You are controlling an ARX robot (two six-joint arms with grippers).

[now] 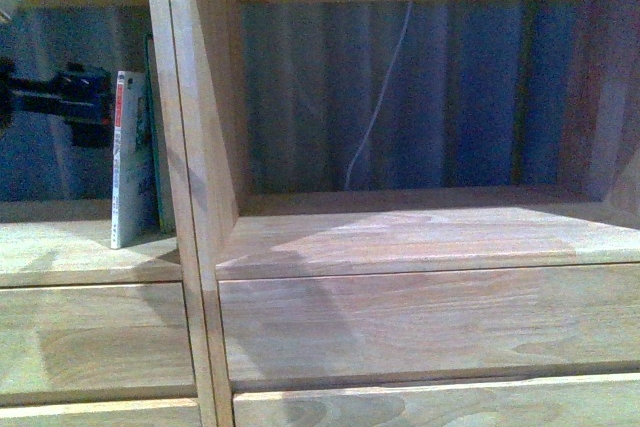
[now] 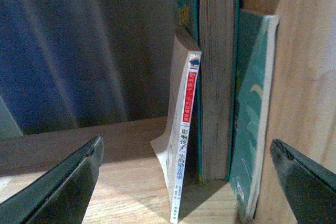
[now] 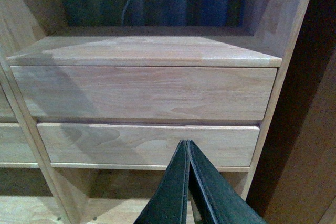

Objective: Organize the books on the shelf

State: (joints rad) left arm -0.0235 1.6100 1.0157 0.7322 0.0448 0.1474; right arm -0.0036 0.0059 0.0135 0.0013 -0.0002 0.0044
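Note:
In the left compartment of the pale wood shelf [image 1: 200,197] the books stand upright against the dividing wall. A thin white paperback [image 2: 184,150] with a red patch on its spine leans slightly, beside a thicker green-covered book [image 2: 215,82] and a thin dark green book [image 2: 251,114] against the wall. The white paperback [image 1: 128,157] also shows in the front view. My left gripper [image 2: 186,142] is open, its fingers [image 2: 63,187] wide on either side of the books and touching none. My right gripper [image 3: 187,148] is shut and empty, in front of the drawer band [image 3: 147,93].
The right compartment [image 1: 400,227] holds no books; a white cable [image 1: 375,107] hangs behind its open back against a blue curtain. My left arm [image 1: 60,97] reaches into the left compartment. A reddish-brown cabinet [image 3: 307,129] stands right of the shelf.

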